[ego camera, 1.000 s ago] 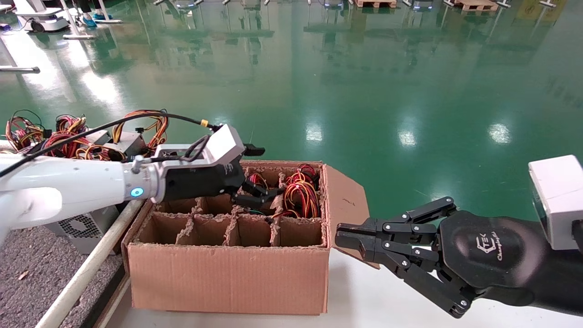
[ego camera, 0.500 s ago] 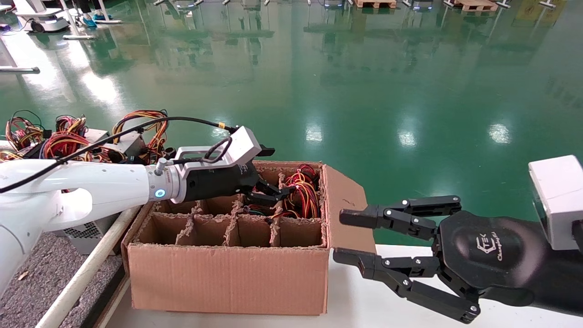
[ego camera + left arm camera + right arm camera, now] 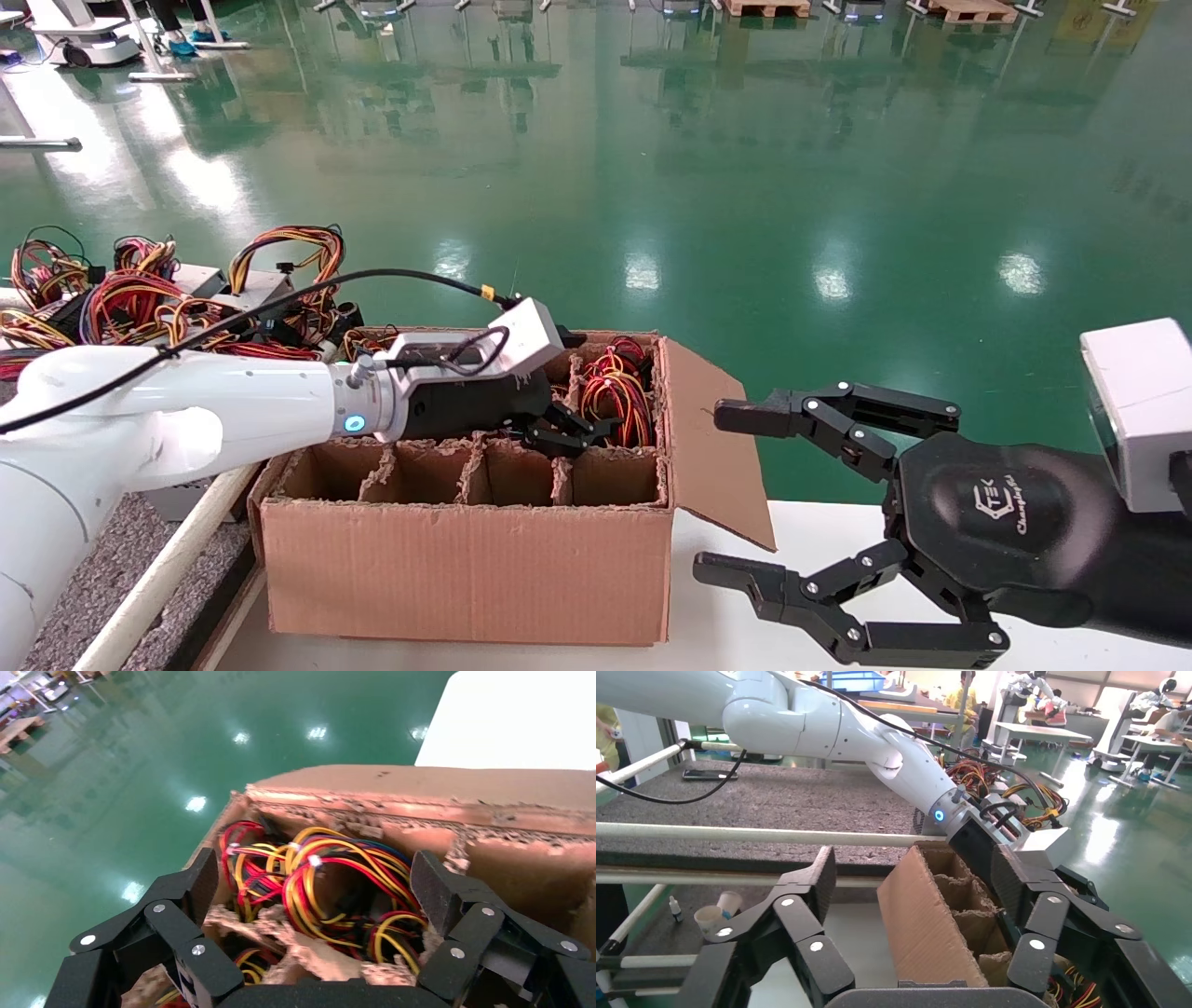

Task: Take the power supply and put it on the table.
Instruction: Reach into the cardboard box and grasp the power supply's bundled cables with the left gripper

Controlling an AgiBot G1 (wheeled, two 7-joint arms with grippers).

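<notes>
The table point(image 3: 88, 596), dark-grey felt edged by a white rail point(image 3: 163, 582), lies at the robot's left; other wired units point(image 3: 140, 298) crowd its far end. Beside it, on a white bench point(image 3: 745, 624), stands an open cardboard box point(image 3: 466, 568) at the bench's left edge, split by ragged dividers into cells. Its right flap point(image 3: 712, 438) hangs outward.

The left arm point(image 3: 186, 429) reaches across the table's rail and over the box's far row. The left gripper point(image 3: 582, 431) is low over the far right corner of the box, jaws apart; in the left wrist view its two fingers point(image 3: 197, 881) stand on either side of the wire loops without touching them.

The power supply point(image 3: 616, 391) sits in the far right corner cell, its looped bundle of red, yellow and black wires rising above the dividers. The near-row cells show only bare cardboard.

The right gripper point(image 3: 745, 499) hovers above the bench just right of the box, near the flap, jaws spread wide and holding nothing.
</notes>
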